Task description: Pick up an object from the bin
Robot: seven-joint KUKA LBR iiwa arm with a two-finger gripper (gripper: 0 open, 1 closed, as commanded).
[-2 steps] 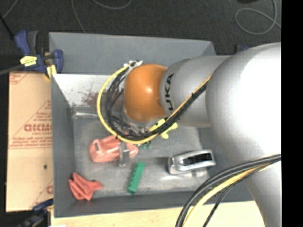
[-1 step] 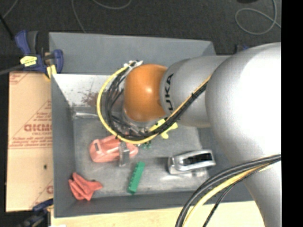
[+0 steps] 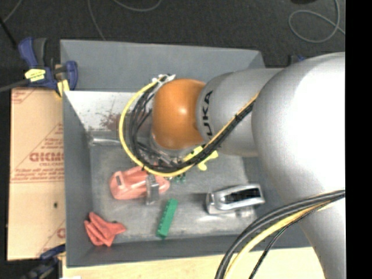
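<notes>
My gripper (image 3: pixel 152 194) reaches down from under the orange wrist cover to the bin floor, left of centre. It is at the right end of a pink plastic thing (image 3: pixel 127 185) that lies flat there and has a small pale window on its left part. Whether the gripper holds it, I cannot tell. A green oblong block (image 3: pixel 167 218) lies just below and to the right of the gripper, apart from it. A small dark green piece (image 3: pixel 179 179) peeks out beside the cables.
A crumpled red thing (image 3: pixel 102 229) lies in the bin's front left corner. A silver and black tool (image 3: pixel 235 199) rests at the front right. A yellow bit (image 3: pixel 204 165) shows under the arm, which covers the bin's middle and right.
</notes>
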